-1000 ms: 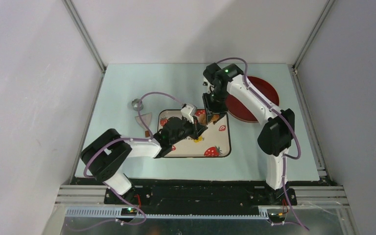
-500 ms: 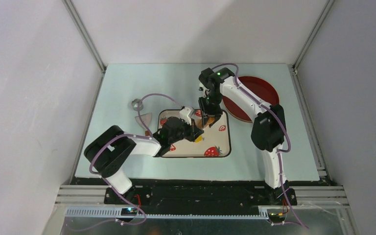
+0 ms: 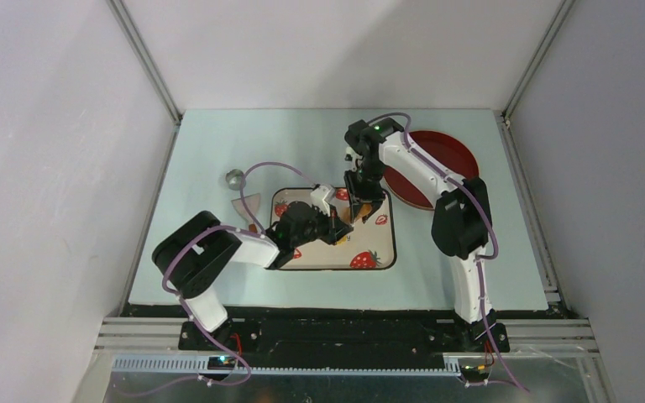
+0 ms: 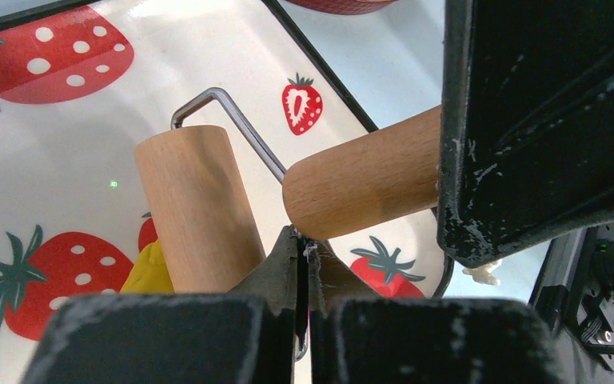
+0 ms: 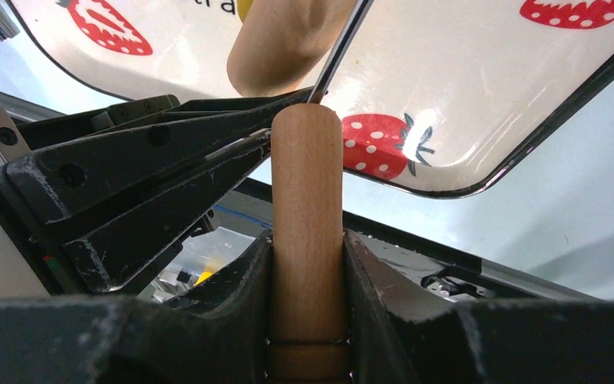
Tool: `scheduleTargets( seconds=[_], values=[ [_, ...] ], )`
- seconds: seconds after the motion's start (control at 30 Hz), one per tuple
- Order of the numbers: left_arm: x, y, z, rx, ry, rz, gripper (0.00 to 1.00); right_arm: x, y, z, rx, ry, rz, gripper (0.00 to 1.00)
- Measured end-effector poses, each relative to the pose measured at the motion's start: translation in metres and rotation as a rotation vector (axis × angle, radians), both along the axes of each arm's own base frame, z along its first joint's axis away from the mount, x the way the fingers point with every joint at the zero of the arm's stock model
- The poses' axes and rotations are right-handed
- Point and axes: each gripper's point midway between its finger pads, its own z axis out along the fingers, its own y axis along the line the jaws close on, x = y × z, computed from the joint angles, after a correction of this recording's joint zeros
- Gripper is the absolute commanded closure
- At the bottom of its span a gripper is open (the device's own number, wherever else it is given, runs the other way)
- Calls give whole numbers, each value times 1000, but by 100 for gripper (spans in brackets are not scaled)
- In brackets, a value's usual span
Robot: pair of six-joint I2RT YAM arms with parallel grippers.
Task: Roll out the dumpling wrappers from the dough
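Observation:
A small wooden roller lies over the strawberry-print tray (image 3: 378, 252). My right gripper (image 5: 308, 240) is shut on its wooden handle (image 5: 308, 208), above the tray's far right part (image 3: 361, 203). My left gripper (image 4: 304, 240) is shut on the thin wire frame just under the handle's end (image 4: 360, 184), and it sits close beside the right gripper (image 3: 334, 227). The roller's barrel (image 4: 196, 208) rests on the tray, with the yellow dough (image 4: 148, 272) peeking out at its left side. The dumpling wrappers are out of view.
A red plate (image 3: 437, 168) sits just right of the tray, behind the right arm. A small metal ring cutter (image 3: 235, 177) and a flat pale scraper (image 3: 248, 206) lie left of the tray. Grey walls stand close on both sides.
The right gripper and the roller have shifted slightly down and toward the tray's middle. The left arm has come down a little with them. Both grips are unchanged.

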Motion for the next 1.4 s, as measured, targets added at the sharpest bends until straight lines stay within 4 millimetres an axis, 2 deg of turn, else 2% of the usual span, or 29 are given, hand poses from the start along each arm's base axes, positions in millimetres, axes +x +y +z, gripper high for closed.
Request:
scheduleTargets(
  seconds=[0.43,0.6,0.77,1.03,1.4],
  values=[
    [-8,-5,-5,-8,17,-49,100,-17,-7,-10,15,110,2,100],
    [-8,-7,-3,30,-1,-63,100,-14,-9,-7,25,59,-6,100],
    [-2,-10,2,113,-34,-40,100,-4,-10,1,17,-27,-28,100],
    [10,-5,31,165,-127,-4,100,3,-6,28,41,-105,-31,100],
    [6,9,31,150,-88,-2,100,0,6,28,52,-97,-7,100]
  ],
)
